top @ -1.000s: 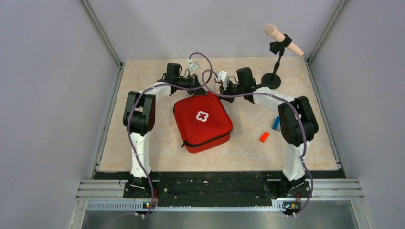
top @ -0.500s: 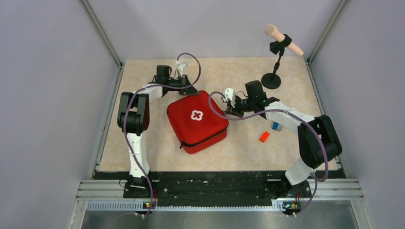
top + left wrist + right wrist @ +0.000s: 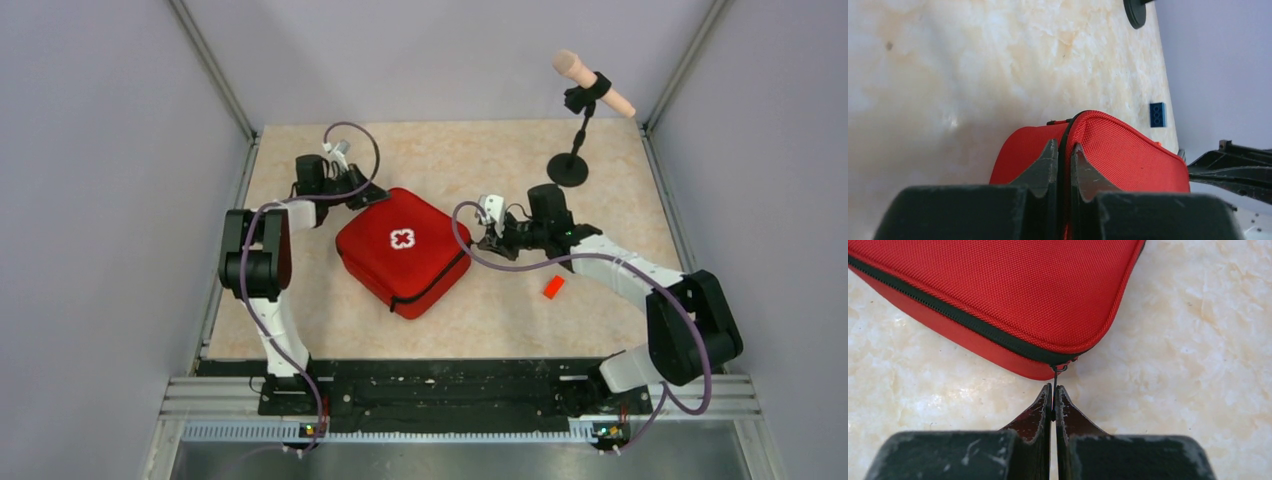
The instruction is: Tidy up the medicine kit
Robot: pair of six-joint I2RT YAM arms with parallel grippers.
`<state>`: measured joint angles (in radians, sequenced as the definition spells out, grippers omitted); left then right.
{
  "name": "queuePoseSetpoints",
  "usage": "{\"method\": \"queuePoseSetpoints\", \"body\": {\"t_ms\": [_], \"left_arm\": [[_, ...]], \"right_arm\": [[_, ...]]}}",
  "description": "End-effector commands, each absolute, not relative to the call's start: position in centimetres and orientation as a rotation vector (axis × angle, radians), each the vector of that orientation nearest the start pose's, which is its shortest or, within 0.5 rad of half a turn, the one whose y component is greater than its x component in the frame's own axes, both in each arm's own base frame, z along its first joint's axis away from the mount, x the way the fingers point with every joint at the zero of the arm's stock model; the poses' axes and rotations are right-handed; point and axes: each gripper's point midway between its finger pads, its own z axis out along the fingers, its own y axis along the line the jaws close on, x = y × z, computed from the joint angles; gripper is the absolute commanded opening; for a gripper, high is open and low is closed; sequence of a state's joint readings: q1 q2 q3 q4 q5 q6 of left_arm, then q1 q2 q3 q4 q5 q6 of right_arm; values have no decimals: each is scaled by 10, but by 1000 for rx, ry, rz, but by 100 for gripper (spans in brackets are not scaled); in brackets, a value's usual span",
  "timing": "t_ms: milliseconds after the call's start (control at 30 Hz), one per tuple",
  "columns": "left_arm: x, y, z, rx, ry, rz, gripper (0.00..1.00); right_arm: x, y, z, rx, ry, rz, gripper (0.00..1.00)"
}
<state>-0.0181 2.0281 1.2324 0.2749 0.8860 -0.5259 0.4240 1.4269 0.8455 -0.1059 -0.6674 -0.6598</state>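
Nearest you on the table [image 3: 330,330], a small red block [image 3: 553,287] lies to the right, well apart from the kit. The medicine kit [image 3: 402,250] sits at the middle of the table, turned cornerwise with its white cross up, zipped along the sides you can see. Your right gripper [image 3: 1053,392] is low at the kit's right corner, its fingers pressed together on the thin black zipper pull [image 3: 1055,376]. Your left gripper [image 3: 1064,150] is at the kit's far left corner, fingers almost together and pinching the kit's zip seam. To the right of the kit a blue block [image 3: 1157,114] lies flat. A microphone stand [image 3: 570,168] stands at the far right.
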Motion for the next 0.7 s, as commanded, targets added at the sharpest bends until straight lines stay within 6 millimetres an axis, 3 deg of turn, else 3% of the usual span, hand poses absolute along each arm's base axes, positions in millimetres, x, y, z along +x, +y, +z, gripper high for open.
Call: {"method": "queuePoseSetpoints", "body": {"t_ms": [0,133,367,467,500,600,667], "left_arm": [[508,-39,93,-497,1967,-784,0],[476,-40,98,-640,1907,-816,0],[459,-9,117,-766,1836,-704,0],[452,-19,126,-687,1842,-739,0],[451,-23,133,-602,1845,-745,4],[454,-27,154,-389,1872,-686,40],[457,-22,167,-298,1869,-614,52]], "right_arm": [[278,240,124,-1339,1705,765,0],[279,266,124,-1323,1713,843,0],[231,312,109,-1558,1656,1006,0],[238,317,107,-1548,1684,970,0],[245,315,105,-1551,1689,920,0],[270,304,106,-1557,1661,787,0],[286,297,109,-1524,1658,758,0]]}}
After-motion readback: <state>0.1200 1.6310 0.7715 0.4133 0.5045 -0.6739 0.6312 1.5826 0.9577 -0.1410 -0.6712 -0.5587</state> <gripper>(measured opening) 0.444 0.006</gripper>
